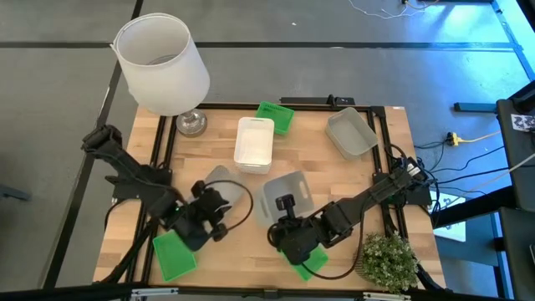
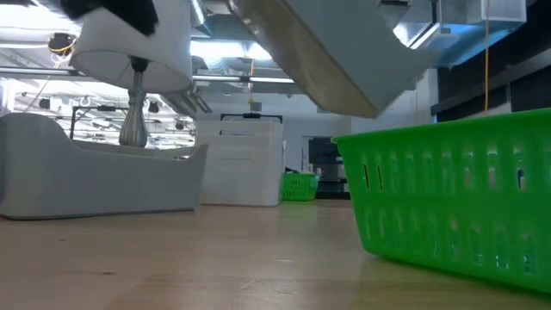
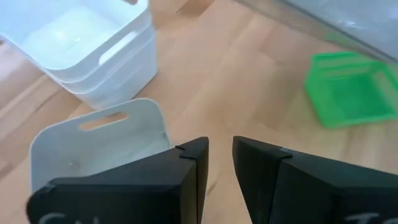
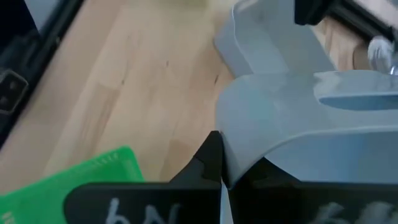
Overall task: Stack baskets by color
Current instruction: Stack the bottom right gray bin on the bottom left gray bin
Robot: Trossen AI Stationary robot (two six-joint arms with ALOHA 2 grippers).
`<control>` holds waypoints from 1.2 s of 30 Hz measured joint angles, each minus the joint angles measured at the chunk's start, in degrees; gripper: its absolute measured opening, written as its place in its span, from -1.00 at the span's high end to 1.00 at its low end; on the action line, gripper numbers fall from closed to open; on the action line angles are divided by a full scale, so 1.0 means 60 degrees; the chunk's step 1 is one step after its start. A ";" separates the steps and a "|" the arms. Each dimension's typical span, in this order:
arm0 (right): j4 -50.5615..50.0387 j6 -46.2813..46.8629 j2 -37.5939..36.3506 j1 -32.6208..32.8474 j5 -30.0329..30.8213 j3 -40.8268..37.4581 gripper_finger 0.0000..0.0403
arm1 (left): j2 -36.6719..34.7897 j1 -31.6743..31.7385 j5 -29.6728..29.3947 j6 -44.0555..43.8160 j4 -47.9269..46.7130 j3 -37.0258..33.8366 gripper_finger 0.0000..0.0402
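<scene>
My right gripper (image 1: 287, 205) is shut on a translucent grey basket (image 1: 284, 194) lifted over the table's near middle, above a green basket (image 2: 456, 207). My left gripper (image 3: 221, 146) hovers to its left, slightly open, with only bare wood showing between its fingers. Just below and beside it a second grey basket (image 3: 99, 143) sits on its bottom on the table (image 2: 86, 176). A stack of white baskets (image 1: 255, 144) stands at the centre. Behind it lies another green basket (image 1: 276, 117), with a third grey one (image 1: 351, 134) at the far right. One more green basket (image 1: 174, 255) lies near left. My right gripper pinches the grey basket's side wall at its rim (image 4: 231, 146) between its two fingers, slanting down from the table's right. The basket is lifted clear and tilted (image 2: 327, 52), over the green basket below.
A big white lampshade (image 1: 163, 63) on a metal foot stands at the far left corner. A small potted plant (image 1: 389, 259) sits at the near right corner. Black rails (image 1: 334, 104) frame the table top. Bare wood lies between the white stack and the far right grey basket.
</scene>
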 joint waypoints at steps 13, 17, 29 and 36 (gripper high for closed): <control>0.1938 -0.1033 0.0000 -0.0703 -0.0337 0.0000 1.00 | -0.0342 -0.2367 -0.0718 -0.1675 -0.1296 0.0316 0.68; 0.3009 -0.1785 0.0000 -0.0867 -0.0990 0.0000 1.00 | -0.0362 -0.2766 -0.0810 -0.2227 -0.1769 0.0319 0.68; 0.5357 -0.4744 0.0044 -0.1130 -0.1650 -0.0071 1.00 | -0.0375 -0.3502 -0.0726 -0.3344 -0.2604 0.0319 0.68; 0.5886 -0.5659 0.0873 -0.1817 -0.3000 -0.0106 1.00 | -0.0375 -0.4166 -0.1182 -0.3458 -0.2608 0.0319 0.68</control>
